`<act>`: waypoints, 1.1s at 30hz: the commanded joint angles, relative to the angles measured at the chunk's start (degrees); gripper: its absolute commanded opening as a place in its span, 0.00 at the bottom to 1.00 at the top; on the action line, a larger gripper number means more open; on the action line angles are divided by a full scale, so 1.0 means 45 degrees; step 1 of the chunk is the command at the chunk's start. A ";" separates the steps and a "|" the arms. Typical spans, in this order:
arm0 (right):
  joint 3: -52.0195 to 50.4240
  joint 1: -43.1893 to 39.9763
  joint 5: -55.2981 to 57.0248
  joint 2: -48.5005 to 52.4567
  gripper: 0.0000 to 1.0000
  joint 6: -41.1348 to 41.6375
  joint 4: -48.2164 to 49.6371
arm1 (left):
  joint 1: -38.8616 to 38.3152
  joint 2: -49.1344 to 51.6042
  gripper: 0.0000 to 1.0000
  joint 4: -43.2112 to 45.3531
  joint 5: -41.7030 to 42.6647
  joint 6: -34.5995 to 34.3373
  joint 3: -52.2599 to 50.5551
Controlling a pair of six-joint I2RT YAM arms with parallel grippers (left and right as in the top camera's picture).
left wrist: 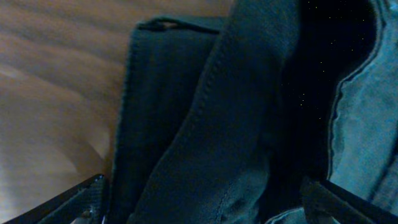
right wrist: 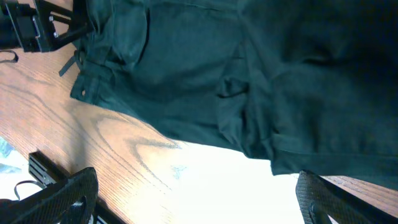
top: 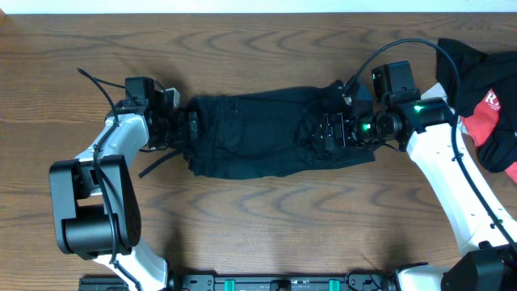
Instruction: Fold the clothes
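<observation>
The clothes (top: 250, 133) lie bunched lengthwise, central on the bench (top: 266, 234); the left hand (top: 188, 127) is at their left end, fingers spread wide over fabric; the right hand (top: 327, 133) is at their right end, fingers also spread wide; 1 black-and-red garment (top: 485, 105) lies far right.

A wood-grain worktop (top: 266, 218) fills the overhead view. At its right edge lies a crumpled black-and-red garment (top: 493, 121) with white lettering, partly cut off by the frame. A pale strip (top: 258, 6) runs along the worktop's far edge.
</observation>
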 commanded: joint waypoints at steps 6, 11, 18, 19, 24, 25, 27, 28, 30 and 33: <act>0.0170 -0.0087 0.0029 -0.0146 0.99 -0.0199 0.0000 | -0.0044 0.0267 0.98 -0.1846 0.1447 0.0350 -0.0253; 0.0170 -0.0087 0.0029 -0.0146 0.99 -0.0199 0.0039 | -0.0039 0.0267 0.98 -0.2079 0.1447 0.0593 -0.0253; 0.0170 -0.0087 0.0029 -0.0146 0.99 -0.0432 -0.0029 | -0.0015 0.0267 0.98 -0.2103 0.2166 0.1467 -0.0253; 0.0170 -0.0087 0.0029 -0.0146 0.99 -0.0432 -0.0024 | -0.0019 0.0267 0.98 -0.2103 0.2166 0.1467 -0.0253; 0.0170 -0.0087 0.0034 -0.0146 0.99 -0.0432 -0.0010 | -0.0019 0.0267 0.98 -0.2254 0.2793 0.1753 -0.0253; 0.0170 -0.0087 0.0034 -0.0146 0.99 -0.0432 -0.0010 | -0.0034 0.0267 0.98 -0.2312 0.2788 0.1753 -0.0253; 0.0170 -0.0087 0.0034 -0.0146 0.99 -0.0432 0.0000 | -0.0034 0.0267 0.98 -0.2487 0.2788 0.1753 -0.0253; 0.0170 -0.0087 0.0034 -0.0141 0.99 -0.0437 0.0005 | -0.0034 0.0267 0.98 -0.2594 0.2788 0.1753 -0.0253; 0.0170 -0.0087 0.0034 -0.0141 0.99 -0.0432 0.0044 | -0.0034 0.0267 0.98 -0.2812 0.2793 0.1758 -0.0253; 0.0170 -0.0087 0.0039 -0.0092 0.99 -0.0432 0.0165 | -0.0034 0.0267 0.98 -0.3007 0.2890 0.1773 -0.0253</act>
